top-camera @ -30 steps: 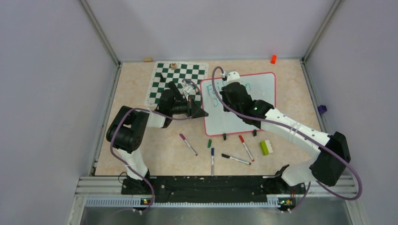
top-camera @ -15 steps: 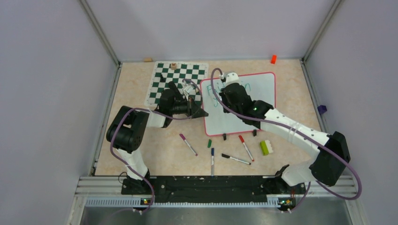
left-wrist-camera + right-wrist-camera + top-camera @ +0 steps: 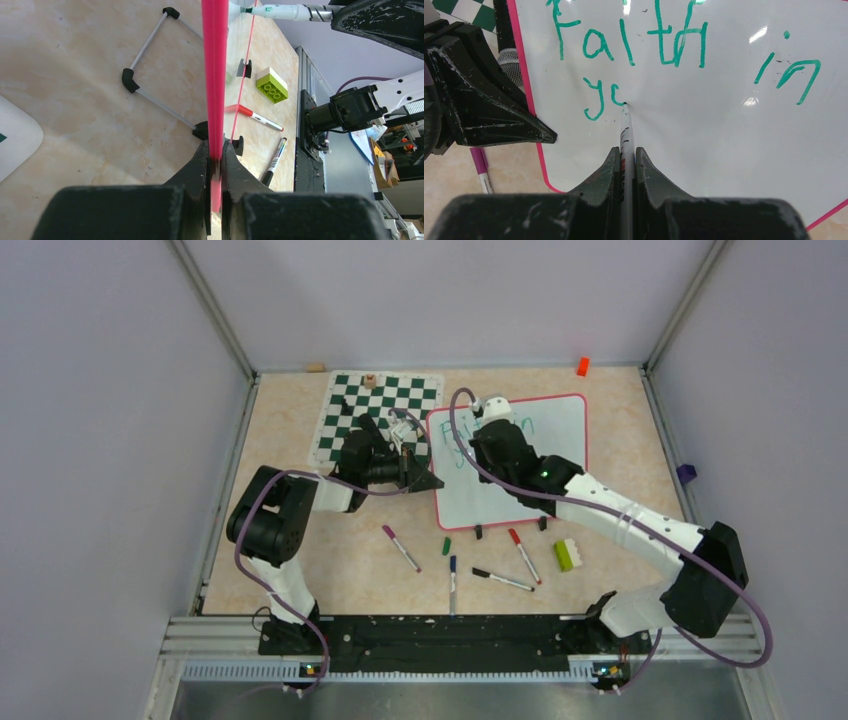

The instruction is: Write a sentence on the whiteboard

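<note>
Pinching the whiteboard [image 3: 470, 502] by its pink edge, upper centre of the top view, left gripper [image 3: 215, 152] braces it so right gripper [image 3: 626, 155], clamped on a marker [image 3: 625, 127], can extend the sentence [image 3: 644, 45] past "yc".

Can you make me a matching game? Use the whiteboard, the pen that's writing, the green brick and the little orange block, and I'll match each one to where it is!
Things:
1. whiteboard
2. writing marker
3. green brick
4. orange block

Places:
A. at the far edge of the table
B. its pink edge pinched by the left gripper
C. held in the right gripper, tip against the board
D. lying on the table beside the red marker

Pairs: 1-B, 2-C, 3-D, 4-A
</note>
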{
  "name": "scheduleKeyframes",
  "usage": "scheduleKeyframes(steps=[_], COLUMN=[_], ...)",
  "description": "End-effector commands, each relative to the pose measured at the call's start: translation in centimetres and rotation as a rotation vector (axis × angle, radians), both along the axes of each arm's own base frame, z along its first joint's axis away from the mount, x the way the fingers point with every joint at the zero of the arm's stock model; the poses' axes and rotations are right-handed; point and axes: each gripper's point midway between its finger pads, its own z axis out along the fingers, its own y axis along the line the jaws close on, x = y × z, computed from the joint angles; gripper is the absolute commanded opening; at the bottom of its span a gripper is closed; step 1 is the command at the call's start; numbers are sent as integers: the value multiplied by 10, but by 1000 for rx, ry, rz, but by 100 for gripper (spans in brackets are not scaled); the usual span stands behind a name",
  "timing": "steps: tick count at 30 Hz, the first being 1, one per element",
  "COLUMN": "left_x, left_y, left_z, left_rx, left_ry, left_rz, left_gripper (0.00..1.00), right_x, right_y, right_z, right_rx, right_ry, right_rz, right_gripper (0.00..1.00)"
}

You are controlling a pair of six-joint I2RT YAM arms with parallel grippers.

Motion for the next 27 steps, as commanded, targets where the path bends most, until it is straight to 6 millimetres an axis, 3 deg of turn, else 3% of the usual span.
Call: scheduleKeyframes(steps=[1, 11, 27], left_x=[2, 2, 2], left_y=[-7, -7, -7], left_z=[13, 13, 14], left_rx=[4, 5, 7], left_ry=[-70, -70, -74], left_rz=[-5, -7, -6], left_gripper=[0, 0, 0], right_x=[15, 22, 15], right_y=[-9, 5, 21], right_z=[21, 28, 33], right_rx=[-13, 22, 90], right_ry=[-66, -80, -80], right_rz=[-70, -41, 43], right_gripper=[0, 0, 0])
